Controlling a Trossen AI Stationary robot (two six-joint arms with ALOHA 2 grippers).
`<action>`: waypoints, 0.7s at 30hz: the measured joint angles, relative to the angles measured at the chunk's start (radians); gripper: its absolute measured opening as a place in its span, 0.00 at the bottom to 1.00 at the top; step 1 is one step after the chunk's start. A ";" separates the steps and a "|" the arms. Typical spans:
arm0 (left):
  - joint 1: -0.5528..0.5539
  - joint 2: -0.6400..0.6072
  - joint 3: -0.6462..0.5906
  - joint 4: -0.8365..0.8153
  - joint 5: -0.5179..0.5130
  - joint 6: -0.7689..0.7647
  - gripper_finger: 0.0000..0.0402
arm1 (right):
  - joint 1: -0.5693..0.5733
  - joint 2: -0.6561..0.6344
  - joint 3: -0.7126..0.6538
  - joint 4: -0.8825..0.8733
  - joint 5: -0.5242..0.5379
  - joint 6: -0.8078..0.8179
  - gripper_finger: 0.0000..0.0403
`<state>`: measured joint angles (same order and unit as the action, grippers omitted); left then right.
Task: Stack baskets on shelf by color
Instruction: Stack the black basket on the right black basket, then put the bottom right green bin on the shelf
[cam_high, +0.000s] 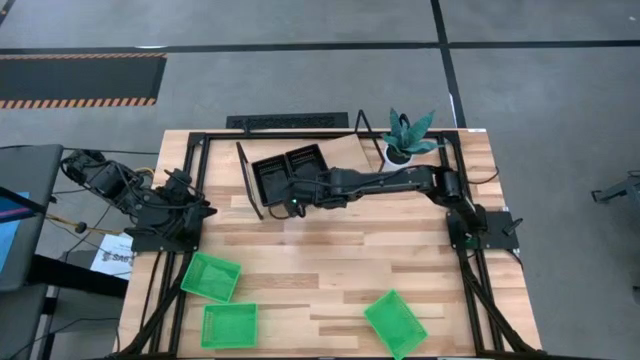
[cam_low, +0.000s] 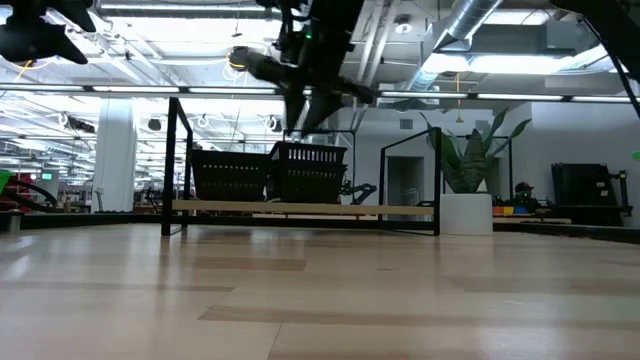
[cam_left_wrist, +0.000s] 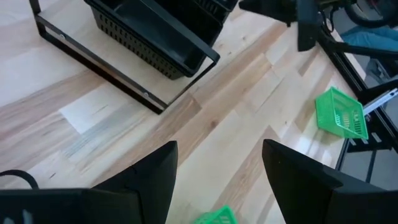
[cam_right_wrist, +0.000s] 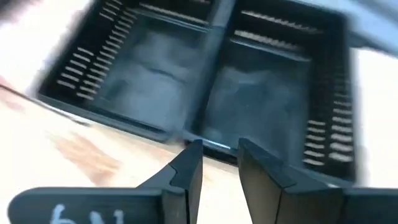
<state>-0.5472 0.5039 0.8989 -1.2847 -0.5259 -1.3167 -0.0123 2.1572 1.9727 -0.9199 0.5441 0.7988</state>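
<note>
While the right arm stretches across the far half of the plank surface (cam_high: 330, 265), its right pincer (cam_high: 296, 204) hangs at the near edge of the shelf (cam_high: 345, 152), a pale wooden board inside a thin black metal frame. Its two dark fingers (cam_right_wrist: 188, 171) stand slightly apart, pinching the front rim of the black baskets (cam_high: 290, 172). Those baskets sit side by side on the shelf's left portion, touching along their long walls; they are shallow rectangular plastic trays with slotted mesh sides and smooth floors. From the low view they look like stacks rather than single trays, though how many are in each I cannot tell.

Three bright green baskets of the same shape lie on the near part of the surface: one (cam_high: 211, 277) at the left, one (cam_high: 229, 325) just beside it toward the front edge, and one (cam_high: 396, 324) well apart to the right, turned at an angle.

Back at the left rear edge waits the left arm, folded, with its left pincer (cam_left_wrist: 217, 168) partly open and empty above bare wood.

A potted plant (cam_high: 407, 139) with stiff pointed leaves, in a white pot, stands at the right end of the shelf.
</note>
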 joint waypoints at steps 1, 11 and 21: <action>0.000 0.000 0.000 0.000 -0.001 0.000 0.56 | -0.007 0.000 0.000 0.004 -0.027 0.000 0.30; 0.000 0.000 0.000 -0.005 0.012 0.016 0.56 | -0.010 0.030 -0.001 -0.001 -0.094 -0.001 0.29; 0.000 0.000 0.000 -0.005 0.045 0.031 0.56 | 0.072 -0.198 0.088 -0.214 -0.290 0.042 0.30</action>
<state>-0.5472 0.5041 0.8989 -1.2892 -0.4807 -1.2861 0.0599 1.9597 2.0605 -1.1342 0.2545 0.8409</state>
